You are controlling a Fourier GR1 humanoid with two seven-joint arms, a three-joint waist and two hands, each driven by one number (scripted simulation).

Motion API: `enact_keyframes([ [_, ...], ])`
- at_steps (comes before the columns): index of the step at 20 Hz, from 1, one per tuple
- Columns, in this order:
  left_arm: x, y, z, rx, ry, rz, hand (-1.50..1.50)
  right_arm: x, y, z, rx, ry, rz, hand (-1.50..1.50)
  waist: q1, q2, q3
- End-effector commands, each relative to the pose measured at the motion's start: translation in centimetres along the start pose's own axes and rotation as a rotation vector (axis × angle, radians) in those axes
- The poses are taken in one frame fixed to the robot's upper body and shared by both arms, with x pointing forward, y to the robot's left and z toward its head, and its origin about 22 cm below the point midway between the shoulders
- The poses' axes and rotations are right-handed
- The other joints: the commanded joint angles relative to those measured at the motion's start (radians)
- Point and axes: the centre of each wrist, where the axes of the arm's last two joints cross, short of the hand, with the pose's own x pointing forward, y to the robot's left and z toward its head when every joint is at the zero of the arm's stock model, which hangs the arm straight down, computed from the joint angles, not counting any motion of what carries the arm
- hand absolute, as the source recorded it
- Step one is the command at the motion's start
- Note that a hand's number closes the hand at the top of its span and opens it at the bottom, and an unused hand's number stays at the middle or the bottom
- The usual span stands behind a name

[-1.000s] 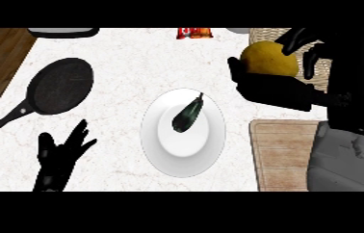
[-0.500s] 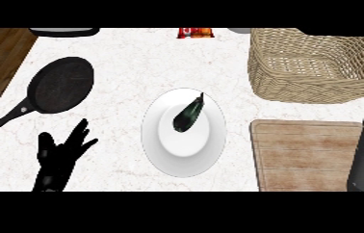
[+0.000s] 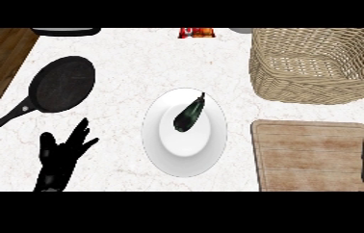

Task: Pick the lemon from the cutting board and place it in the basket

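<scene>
The wicker basket point(image 3: 307, 66) stands at the back right, and only its woven floor and walls show inside. In front of it lies the wooden cutting board point(image 3: 309, 155), its top bare. No lemon shows anywhere in the head view. My left hand point(image 3: 60, 162) rests open at the lower left, fingers spread and pointing up, apart from everything. My right hand is out of the view.
A white plate point(image 3: 185, 150) in the middle carries a dark eggplant point(image 3: 190, 114). A black frying pan point(image 3: 64, 85) lies at the left, handle toward the left edge. A red packet point(image 3: 195, 32) and dark items sit along the back edge.
One second ago my right hand held the lemon above the basket. Since then the hand has left the view and the lemon no longer shows. The left hand has barely moved.
</scene>
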Motion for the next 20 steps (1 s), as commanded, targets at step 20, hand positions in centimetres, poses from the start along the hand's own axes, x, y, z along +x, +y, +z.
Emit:
enact_keyframes([
  [20, -0.6, -0.6, 0.0, 0.003, 0.072, 0.010, 0.00, -14.0, 1.2, -5.0, -0.037, 0.145, 0.119, 1.50, -0.004, 0.004, -0.008],
])
